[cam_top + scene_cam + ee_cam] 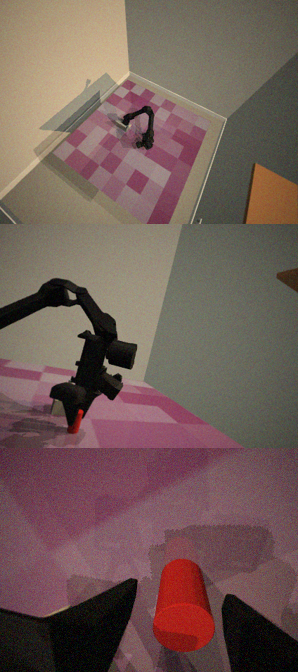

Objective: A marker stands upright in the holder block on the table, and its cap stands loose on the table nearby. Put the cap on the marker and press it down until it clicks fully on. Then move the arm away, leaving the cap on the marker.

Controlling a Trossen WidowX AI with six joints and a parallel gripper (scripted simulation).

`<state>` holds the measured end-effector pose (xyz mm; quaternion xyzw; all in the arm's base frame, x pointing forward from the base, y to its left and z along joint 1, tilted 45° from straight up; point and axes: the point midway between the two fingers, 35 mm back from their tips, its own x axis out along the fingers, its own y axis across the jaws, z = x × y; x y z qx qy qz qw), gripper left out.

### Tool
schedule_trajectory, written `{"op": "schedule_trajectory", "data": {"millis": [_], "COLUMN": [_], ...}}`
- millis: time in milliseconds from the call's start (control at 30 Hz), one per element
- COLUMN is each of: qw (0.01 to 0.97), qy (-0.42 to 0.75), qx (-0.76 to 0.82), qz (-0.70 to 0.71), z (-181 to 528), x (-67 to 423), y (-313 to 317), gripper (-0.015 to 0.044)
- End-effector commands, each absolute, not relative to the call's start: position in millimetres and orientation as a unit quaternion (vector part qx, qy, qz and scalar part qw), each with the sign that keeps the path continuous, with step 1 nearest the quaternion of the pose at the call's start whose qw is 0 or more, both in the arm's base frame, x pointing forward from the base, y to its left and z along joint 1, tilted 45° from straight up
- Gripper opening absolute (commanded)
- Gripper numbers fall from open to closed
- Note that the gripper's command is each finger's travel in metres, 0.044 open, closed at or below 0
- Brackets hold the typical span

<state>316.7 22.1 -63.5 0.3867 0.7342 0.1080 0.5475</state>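
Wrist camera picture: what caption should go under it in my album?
Open gripper straddling the upright red cap on the pink checkered table.

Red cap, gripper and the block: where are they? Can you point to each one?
red cap (182, 605): wrist view, on its round side.
gripper (177, 613): wrist view, midway between its dark fingertips, open around the cap.
holder block (57, 408): exterior view, on its pale side showing behind the gripper.
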Motion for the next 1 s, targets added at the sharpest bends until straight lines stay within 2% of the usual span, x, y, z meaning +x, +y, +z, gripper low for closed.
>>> {"op": "schedule_trajectory", "data": {"millis": [0,100,233,533,633,967], "qw": [0.543,0.543,0.543,0.543,0.543,0.544], "qy": [0.735,0.735,0.735,0.735,0.735,0.735], "qx": [0.391,0.391,0.391,0.391,0.391,0.391], "qz": [0.107,0.107,0.107,0.107,0.106,0.106], "z": [-69.4,-70.9,-71.2,-71.2,-68.0,-44.5], "x": [313.6,313.2,313.3,313.1,314.1,318.6], "y": [27.4,28.9,28.7,28.5,25.0,1.3], "gripper": [0.0236,0.0236,0.0131,0.0071,0.0,0.0]}}
